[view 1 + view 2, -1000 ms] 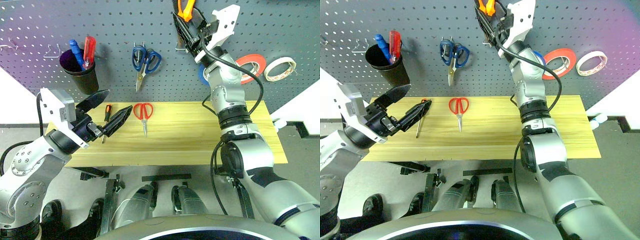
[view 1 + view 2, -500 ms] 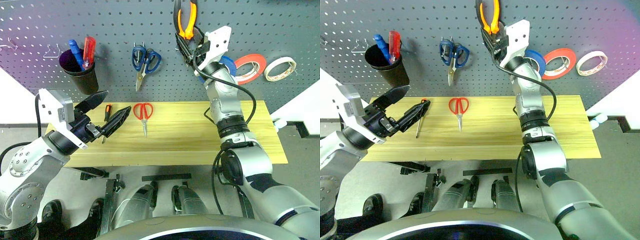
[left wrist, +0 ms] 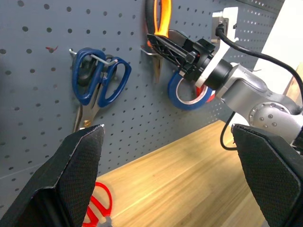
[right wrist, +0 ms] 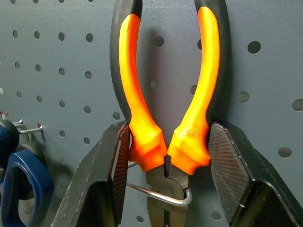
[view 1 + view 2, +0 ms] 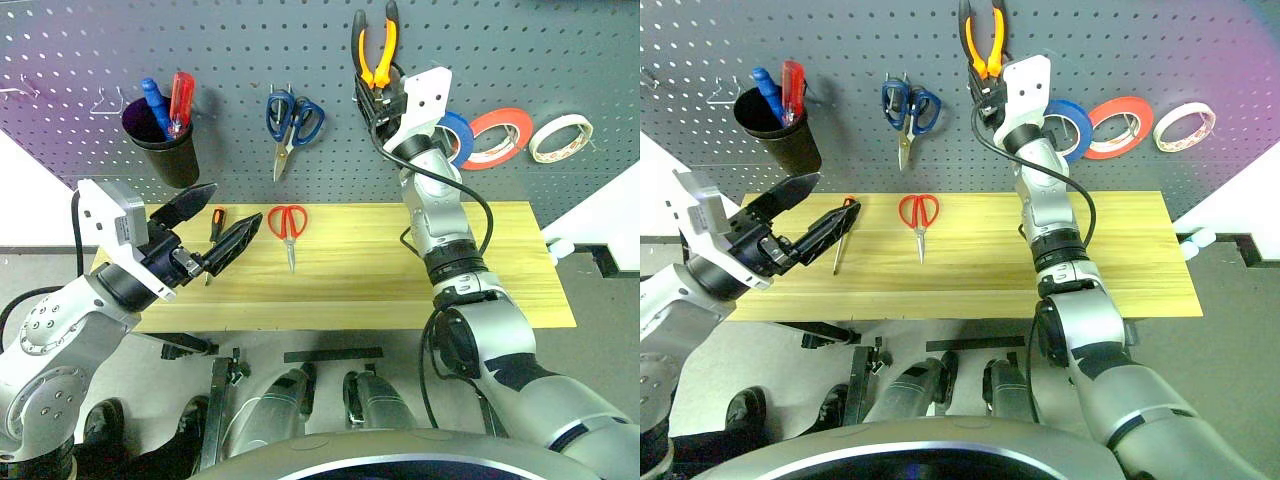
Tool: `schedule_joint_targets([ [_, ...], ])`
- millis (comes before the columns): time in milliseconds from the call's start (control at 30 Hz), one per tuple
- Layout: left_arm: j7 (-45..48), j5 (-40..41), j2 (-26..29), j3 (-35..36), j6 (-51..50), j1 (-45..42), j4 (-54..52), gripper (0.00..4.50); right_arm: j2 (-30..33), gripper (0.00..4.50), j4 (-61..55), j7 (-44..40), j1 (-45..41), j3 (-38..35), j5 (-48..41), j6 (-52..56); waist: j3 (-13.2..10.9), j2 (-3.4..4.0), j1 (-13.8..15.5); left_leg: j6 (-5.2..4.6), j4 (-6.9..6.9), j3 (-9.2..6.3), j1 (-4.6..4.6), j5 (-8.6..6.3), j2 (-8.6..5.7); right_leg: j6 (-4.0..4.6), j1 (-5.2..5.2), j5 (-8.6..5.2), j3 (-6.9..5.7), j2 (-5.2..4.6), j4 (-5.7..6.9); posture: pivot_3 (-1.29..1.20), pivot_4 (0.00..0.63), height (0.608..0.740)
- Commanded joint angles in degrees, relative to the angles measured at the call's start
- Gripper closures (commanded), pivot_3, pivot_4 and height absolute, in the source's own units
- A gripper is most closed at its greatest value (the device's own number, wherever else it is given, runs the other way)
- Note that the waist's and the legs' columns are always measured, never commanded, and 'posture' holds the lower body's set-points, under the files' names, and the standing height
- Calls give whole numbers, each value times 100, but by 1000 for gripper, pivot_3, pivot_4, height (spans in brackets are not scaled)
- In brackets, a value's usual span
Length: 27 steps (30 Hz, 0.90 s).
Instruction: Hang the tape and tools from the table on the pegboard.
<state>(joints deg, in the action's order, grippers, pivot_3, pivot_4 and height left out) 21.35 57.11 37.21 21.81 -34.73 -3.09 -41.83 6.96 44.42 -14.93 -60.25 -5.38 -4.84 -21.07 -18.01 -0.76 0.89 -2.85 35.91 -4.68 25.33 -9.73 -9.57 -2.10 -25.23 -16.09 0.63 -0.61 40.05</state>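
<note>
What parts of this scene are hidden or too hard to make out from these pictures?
- Pliers nose: right wrist view, cut off at the picture's edge; whether they rest on the hook is unclear.
- Blue tape roll: head views, partly behind the right gripper.
- Screwdriver shaft: left eye view, behind the left gripper.

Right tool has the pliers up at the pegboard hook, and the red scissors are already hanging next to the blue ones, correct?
Not quite. The red-handled scissors still lie on the table, as the left eye view shows. The right tool does grip the pliers at a pegboard hook, and the blue-handled scissors hang.
</note>
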Motion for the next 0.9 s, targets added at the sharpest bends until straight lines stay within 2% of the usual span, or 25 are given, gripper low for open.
schedule_joint_targets([
  [33, -14, 117, 54, 18, 59, -73, -183, 0, -86, 2398, -373, 81, -32, -52, -122, 14, 0, 0, 0, 2, -2, 0, 0, 2, 0, 0, -1, 0, 0, 0, 0, 133, 261, 740],
  [200, -67, 112, 50, -25, 69, -88, -208, 0, -185, 2398, -621, 111, 107, 48, -45, 71, 0, 0, -9, 25, -29, 0, 0, 17, 1, 1, -7, 0, 2, 0, -8, 133, 260, 740],
  [300, -98, 144, 38, -55, 57, -106, -215, 0, -293, 2398, -701, -163, 229, 30, -309, 203, 0, 0, -15, 28, -43, 0, 3, 19, 2, 2, -3, -1, 2, 0, -11, 132, 260, 740],
  [533, -135, 141, 37, -110, 60, -170, -194, 0, -287, 68, -727, -199, 352, 120, -207, 177, 0, 0, -12, 30, -78, 0, 2, 22, 5, 3, 0, -1, 3, 1, -47, 133, 258, 740],
  [900, -142, 171, 23, -227, 69, -255, -136, 0, -168, 28, -793, 127, 359, 138, 42, 127, 0, 0, -6, 32, -76, 0, 2, 26, 5, 5, 2, 4, 1, 0, -50, 121, 252, 740],
])
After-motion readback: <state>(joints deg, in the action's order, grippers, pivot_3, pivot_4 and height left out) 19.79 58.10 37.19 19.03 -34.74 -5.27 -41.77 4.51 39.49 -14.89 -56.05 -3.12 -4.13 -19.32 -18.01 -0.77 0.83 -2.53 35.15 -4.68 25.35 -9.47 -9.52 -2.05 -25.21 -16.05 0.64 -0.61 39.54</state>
